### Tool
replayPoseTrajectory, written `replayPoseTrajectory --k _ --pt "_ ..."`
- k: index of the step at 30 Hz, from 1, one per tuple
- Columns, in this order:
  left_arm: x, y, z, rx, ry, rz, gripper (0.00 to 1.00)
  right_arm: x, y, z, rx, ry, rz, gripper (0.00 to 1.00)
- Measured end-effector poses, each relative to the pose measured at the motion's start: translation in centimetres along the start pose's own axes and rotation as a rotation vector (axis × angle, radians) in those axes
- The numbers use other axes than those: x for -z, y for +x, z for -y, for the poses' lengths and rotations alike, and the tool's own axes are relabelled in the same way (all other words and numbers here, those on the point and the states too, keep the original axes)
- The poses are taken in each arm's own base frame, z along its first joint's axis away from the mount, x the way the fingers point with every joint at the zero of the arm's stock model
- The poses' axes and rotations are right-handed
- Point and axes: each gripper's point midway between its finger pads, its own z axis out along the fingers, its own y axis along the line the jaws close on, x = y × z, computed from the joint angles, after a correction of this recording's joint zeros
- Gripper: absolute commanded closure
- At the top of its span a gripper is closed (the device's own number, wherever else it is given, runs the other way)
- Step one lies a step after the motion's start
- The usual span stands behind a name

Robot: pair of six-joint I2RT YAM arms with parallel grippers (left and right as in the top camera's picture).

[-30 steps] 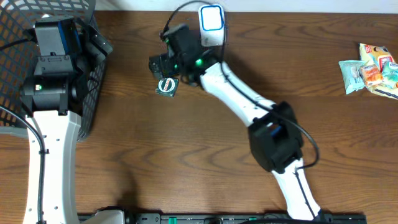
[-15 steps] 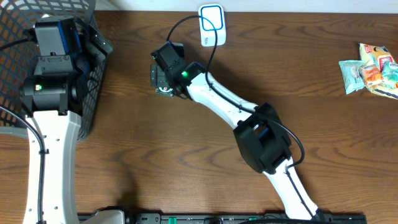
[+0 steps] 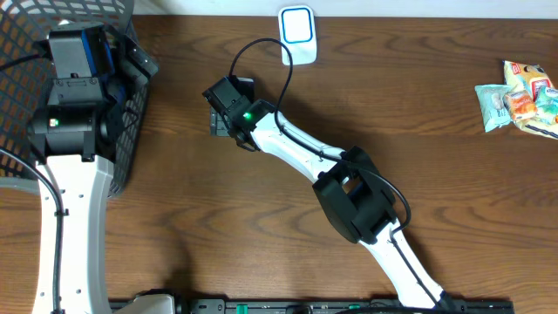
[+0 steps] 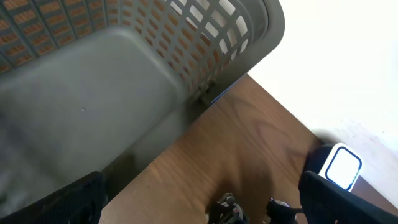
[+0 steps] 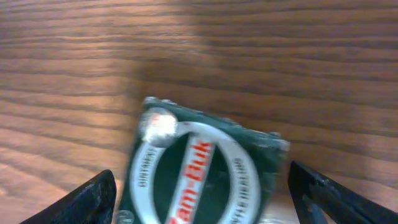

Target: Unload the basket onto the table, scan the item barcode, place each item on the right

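- Far left: a grey mesh basket. The left gripper hangs at its rim, fingers spread wide and holding nothing.
- Left of centre: the packet, small, flat and green with a white ring, lies on the table. The right gripper hangs low over it, fingers wide apart astride its edges; I cannot tell if they touch it.
- The packet looks light, thin and bendy, and probably slick. As it lies flat, it is best pinched across opposite edges.
- Top centre: the white scanner.
- Far right: snack packs.
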Motion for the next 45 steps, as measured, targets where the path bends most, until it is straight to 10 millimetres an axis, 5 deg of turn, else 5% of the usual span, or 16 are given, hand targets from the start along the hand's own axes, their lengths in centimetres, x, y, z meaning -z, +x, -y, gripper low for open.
replayPoseTrajectory --k 8,24,31,37,39,45 --pt "0.0 0.0 0.0 0.000 -0.001 0.000 0.02 0.3 0.5 2.8 0.007 0.128 -0.014 0.38" --pt "0.0 0.0 0.0 0.000 0.000 0.000 0.02 3.0 -0.9 14.3 0.147 0.367 -0.224 0.48" --pt "0.0 0.0 0.0 0.000 0.000 0.000 0.02 4.6 -0.5 17.2 0.563 0.285 -0.414 0.42" --pt "0.0 0.0 0.0 0.000 0.000 0.000 0.02 5.7 0.6 19.4 0.903 0.216 -0.571 0.23" --pt "0.0 0.0 0.0 0.000 0.000 0.000 0.02 5.8 0.3 20.1 0.969 0.209 -0.586 0.15" --pt "0.0 0.0 0.0 0.000 0.000 0.000 0.02 5.9 -0.4 21.4 1.017 0.236 -0.595 0.12"
